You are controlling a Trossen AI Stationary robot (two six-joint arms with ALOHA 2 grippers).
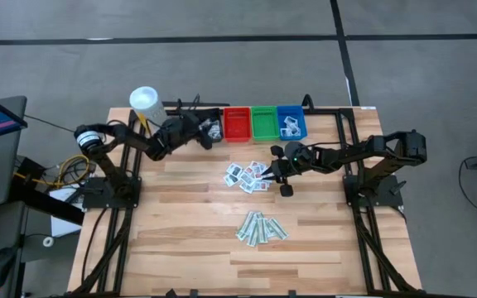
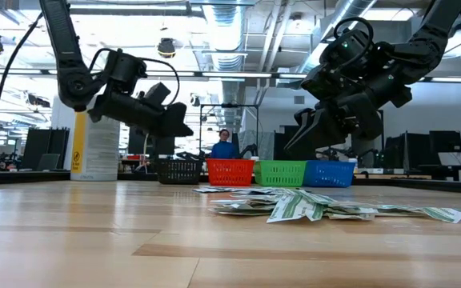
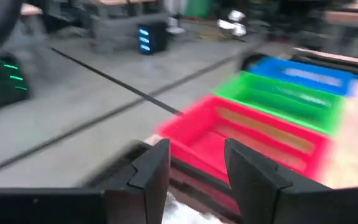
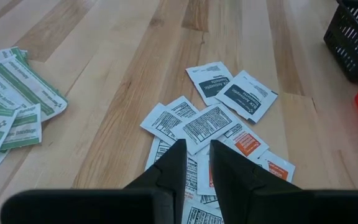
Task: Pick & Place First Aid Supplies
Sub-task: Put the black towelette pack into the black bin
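Note:
White squarish packets (image 1: 248, 175) lie in a loose overlapping pile on the table's middle, and they show close up in the right wrist view (image 4: 207, 124). Pale-green wrapped strips (image 1: 261, 228) lie in a heap nearer the near edge (image 4: 11, 106). My right gripper (image 1: 268, 172) hovers above the white pile's right side, fingers narrowly open (image 4: 197, 165), nothing between them. My left gripper (image 1: 207, 132) hangs open (image 3: 197, 168) over the black bin (image 1: 213, 129), which holds white packets. In the low view both grippers (image 2: 181, 128) (image 2: 310, 132) are clear of the table.
Four small bins stand in a row at the far edge: black, red (image 1: 237, 124), green (image 1: 265, 122) and blue (image 1: 291, 122), the blue one with white packets inside. A white canister (image 1: 145, 103) stands at the far left corner. Bare wood lies left and right of the piles.

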